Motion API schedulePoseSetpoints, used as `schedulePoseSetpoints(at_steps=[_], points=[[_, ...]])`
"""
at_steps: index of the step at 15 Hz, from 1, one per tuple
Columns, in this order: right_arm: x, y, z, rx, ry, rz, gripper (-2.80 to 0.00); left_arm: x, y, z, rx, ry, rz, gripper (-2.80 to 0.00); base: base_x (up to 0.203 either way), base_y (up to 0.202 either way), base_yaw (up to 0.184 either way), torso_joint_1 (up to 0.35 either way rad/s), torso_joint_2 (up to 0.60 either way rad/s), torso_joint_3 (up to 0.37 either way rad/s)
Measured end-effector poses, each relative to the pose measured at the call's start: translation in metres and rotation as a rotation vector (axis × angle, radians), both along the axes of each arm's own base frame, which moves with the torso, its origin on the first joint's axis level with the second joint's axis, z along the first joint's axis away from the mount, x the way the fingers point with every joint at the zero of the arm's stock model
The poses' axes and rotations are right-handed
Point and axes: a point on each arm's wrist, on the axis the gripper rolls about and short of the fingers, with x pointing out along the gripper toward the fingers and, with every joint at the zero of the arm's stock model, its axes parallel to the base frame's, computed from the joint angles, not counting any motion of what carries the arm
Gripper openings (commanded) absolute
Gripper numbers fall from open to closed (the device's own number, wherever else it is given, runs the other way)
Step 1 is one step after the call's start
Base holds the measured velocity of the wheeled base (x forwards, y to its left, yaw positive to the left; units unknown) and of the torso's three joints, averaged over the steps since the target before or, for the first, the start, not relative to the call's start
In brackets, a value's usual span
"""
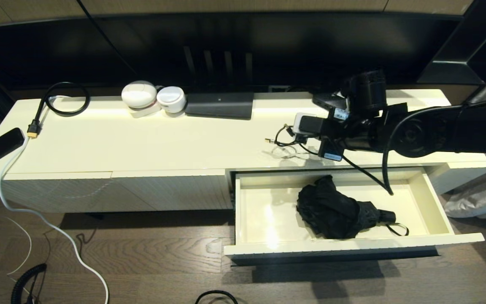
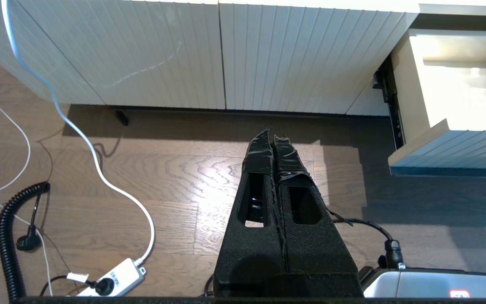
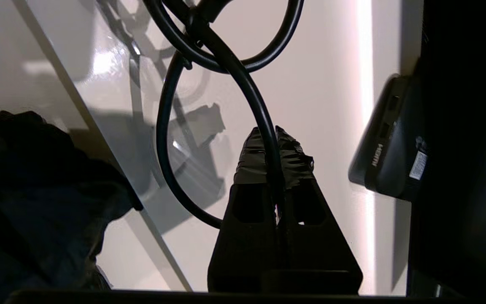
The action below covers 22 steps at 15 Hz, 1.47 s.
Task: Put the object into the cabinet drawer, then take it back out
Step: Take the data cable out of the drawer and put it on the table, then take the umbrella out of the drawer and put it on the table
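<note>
The cabinet drawer (image 1: 344, 248) stands pulled open at the right of the low cream cabinet; its ribbed front (image 2: 449, 145) shows in the left wrist view. A folded black umbrella (image 1: 331, 211) lies inside it, right of the middle, and its dark cloth (image 3: 36, 190) also fills one side of the right wrist view. My right gripper (image 1: 298, 134) hovers over the cabinet top behind the drawer, shut on a thin black cable (image 3: 247, 88) that loops away from the fingertips. My left gripper (image 2: 273, 137) hangs shut and empty above the wooden floor.
On the cabinet top (image 1: 141, 143) sit two white round devices (image 1: 152, 98), a flat black box (image 1: 220, 104), a coiled black lead (image 1: 66, 99) and a black HDMI box (image 3: 388, 143). White cords and a power strip (image 2: 112, 278) lie on the floor.
</note>
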Motion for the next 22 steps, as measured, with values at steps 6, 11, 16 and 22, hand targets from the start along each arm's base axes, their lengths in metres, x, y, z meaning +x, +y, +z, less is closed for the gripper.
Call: schedulePoseSetpoints(at_steps=[6,11,16,22], points=[[0.026,0.006,-0.022,0.017,-0.061,-0.030,-2.80,0.000,0.000,0.000,0.000,0.000,-0.001,-2.80,0.000,0.000,0.000,0.000,0.00,0.000],[0.032,-0.001,-0.030,0.012,-0.046,-0.048,0.00,0.000,0.000,0.000,0.000,0.000,0.000,-2.80,0.000,0.000,0.000,0.000,0.00,0.000],[0.027,-0.005,-0.022,0.015,-0.052,-0.051,0.00,0.000,0.000,0.000,0.000,0.000,0.000,-2.80,0.000,0.000,0.000,0.000,0.00,0.000],[-0.020,-0.028,0.015,0.014,-0.060,-0.054,0.00,0.000,0.000,0.000,0.000,0.000,-0.001,-2.80,0.000,0.000,0.000,0.000,0.00,0.000]])
